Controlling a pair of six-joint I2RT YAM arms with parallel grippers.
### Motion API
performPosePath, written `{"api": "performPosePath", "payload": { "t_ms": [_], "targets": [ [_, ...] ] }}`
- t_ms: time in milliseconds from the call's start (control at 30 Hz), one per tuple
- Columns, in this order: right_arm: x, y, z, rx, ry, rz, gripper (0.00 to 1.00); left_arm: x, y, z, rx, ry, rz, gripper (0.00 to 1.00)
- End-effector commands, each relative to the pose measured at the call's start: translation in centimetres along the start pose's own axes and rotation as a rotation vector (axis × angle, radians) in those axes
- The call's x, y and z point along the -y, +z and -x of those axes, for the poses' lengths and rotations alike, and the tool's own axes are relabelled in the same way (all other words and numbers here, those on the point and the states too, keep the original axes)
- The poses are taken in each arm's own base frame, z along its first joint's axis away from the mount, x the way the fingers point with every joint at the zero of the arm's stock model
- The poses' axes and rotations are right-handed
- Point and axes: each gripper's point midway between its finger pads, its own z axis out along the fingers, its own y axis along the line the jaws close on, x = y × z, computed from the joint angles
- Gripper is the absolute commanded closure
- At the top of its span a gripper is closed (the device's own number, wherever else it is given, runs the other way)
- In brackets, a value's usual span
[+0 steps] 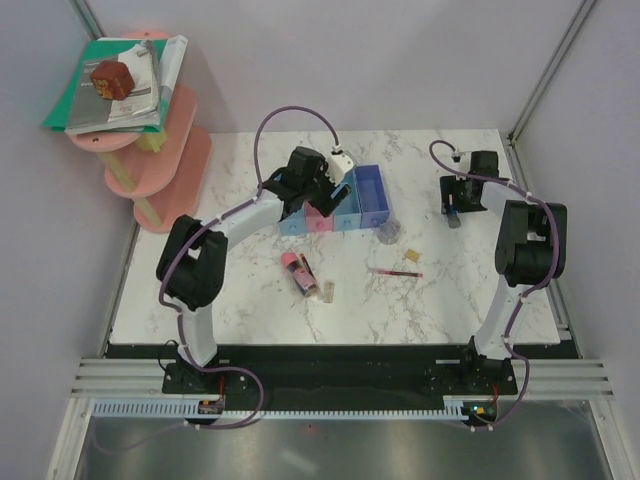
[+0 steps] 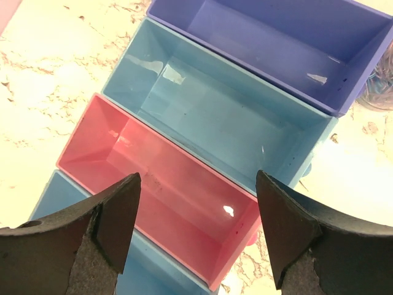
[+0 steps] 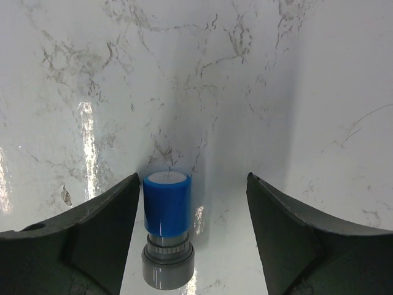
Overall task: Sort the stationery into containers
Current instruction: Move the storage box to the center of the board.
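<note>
marble table (image 1: 250, 330), seen from above, carries the stationery loose. the tube (image 1: 298, 272) lies with a tan block (image 1: 327, 291) just beside it. the pen (image 1: 395, 272) and a second tan block (image 1: 412, 255) lie further right. the roll (image 1: 387, 233) sits just right of the trays (image 1: 335, 212). the left gripper (image 1: 335, 180) hangs over the trays, and the right gripper (image 1: 455, 205) is low over the table at the far right.

in the left wrist view the left gripper (image 2: 196, 178) stands wide apart with nothing between its fingers, right above the pink tray (image 2: 92, 144). that tray, the light blue tray (image 2: 215, 117) next to it and the dark blue tray (image 2: 276, 37) show bare floors. the nearest tray is mostly hidden by the fingers, so its contents cannot be told.

in the right wrist view the right gripper (image 3: 191, 178) is spread around the cylinder (image 3: 166, 212), which lies on the marble between the fingers. it sits close to one finger and clear of the other, so it is straddled but not yet clamped.

judging from this, sorting has hardly started. no item shows in any tray and every piece seen is on the table. the cylinder looks like the one in hand. the tube, pen, roll and both blocks are left to move.
</note>
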Motion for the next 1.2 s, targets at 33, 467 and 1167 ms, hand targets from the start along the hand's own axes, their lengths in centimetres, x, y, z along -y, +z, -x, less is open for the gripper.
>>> {"api": "performPosePath", "payload": {
  "t_ms": [33, 467, 1167],
  "targets": [
    [0.7, 0.3, -2.2, -0.057, -0.009, -0.046, 0.23, -1.1, -2.4, 2.3, 0.035, 0.053, 0.048, 0.17],
    [0.4, -1.6, -2.2, -0.041, -0.019, -0.036, 0.19, -10.1, -9.0, 0.8, -0.101, 0.058, 0.527, 0.16],
    [-0.2, -3.1, -2.4, -0.04, -0.018, -0.011, 0.19, -18.3, -5.0, -12.9, -0.4, -0.069, 0.691, 0.17]
  ]
}}
